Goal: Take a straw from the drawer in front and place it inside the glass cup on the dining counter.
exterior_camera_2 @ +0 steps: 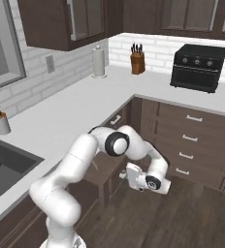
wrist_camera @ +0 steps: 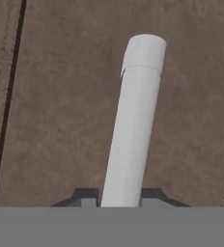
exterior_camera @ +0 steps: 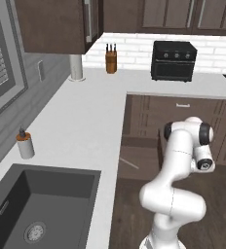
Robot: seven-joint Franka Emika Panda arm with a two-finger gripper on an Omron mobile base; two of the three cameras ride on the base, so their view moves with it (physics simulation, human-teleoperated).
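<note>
Below the white counter edge [exterior_camera_2: 100, 123], the end effector [wrist_camera: 119, 195] grips the drawer handle over open wood floor [exterior_camera_2: 182, 213].

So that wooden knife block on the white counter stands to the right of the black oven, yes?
Not quite. The knife block stands to the left of the black oven, not the right. It is on the white counter, as you say. Both base views show this.
</note>
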